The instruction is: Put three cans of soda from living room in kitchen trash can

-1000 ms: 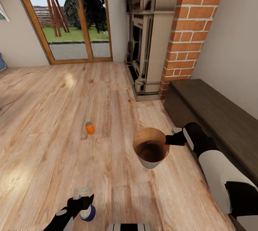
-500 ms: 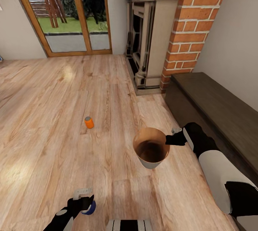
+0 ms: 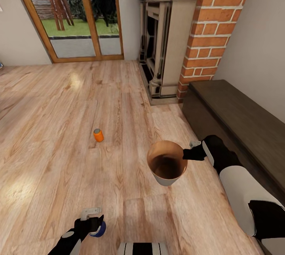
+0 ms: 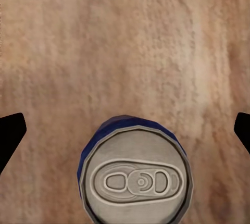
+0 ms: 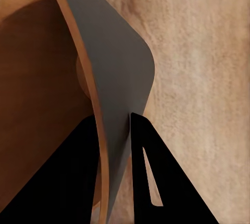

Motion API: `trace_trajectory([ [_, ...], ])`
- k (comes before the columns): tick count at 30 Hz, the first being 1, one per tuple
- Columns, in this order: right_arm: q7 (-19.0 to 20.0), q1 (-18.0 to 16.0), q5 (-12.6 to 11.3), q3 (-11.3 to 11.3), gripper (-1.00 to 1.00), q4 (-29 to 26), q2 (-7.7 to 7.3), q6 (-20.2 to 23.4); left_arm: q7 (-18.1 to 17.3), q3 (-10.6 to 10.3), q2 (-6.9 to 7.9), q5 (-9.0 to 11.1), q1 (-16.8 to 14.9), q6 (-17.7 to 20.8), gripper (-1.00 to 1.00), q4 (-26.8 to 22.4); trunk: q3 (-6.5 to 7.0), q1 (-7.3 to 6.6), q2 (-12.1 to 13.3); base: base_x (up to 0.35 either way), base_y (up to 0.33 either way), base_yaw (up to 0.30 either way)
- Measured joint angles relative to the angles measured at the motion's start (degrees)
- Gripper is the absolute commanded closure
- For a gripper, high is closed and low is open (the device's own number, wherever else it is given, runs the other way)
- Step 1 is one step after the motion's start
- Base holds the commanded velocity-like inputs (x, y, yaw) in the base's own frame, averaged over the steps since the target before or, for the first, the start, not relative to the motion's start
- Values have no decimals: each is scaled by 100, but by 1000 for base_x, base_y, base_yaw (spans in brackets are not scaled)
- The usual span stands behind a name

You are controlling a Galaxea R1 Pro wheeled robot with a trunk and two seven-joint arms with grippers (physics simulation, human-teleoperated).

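the right gripper point(image 5: 121, 146) pinches the wall of the grey tapered trash can with a tan wooden rim point(image 3: 166, 163), one finger inside, one outside, holding it above the light wood floor point(image 3: 59, 160). the left gripper point(image 4: 125, 127) is spread wide, with the dark blue soda can point(image 4: 135, 174) between its fingers, untouched. an orange soda can point(image 3: 98, 135) stands well apart.
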Motion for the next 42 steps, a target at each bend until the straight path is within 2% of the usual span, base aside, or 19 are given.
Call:
trace_trajectory([
  [21,7,0,101,-9,100,-17,0,-1,-4,-3,0,0,-6,36,-100,8,0,0,0,0,0,0],
  [30,10,1,115,-9,100,-41,1,-1,-3,-3,0,-1,-5,39,-100,32,-199,24,-12,0,0,0],
  [34,6,0,107,-11,100,-56,0,-1,0,-7,0,-1,-5,37,-100,43,-199,23,-12,0,0,0],
  [42,8,0,58,-13,100,-480,1,5,5,-9,0,-1,-2,35,-100,52,-221,26,-13,0,0,0],
])
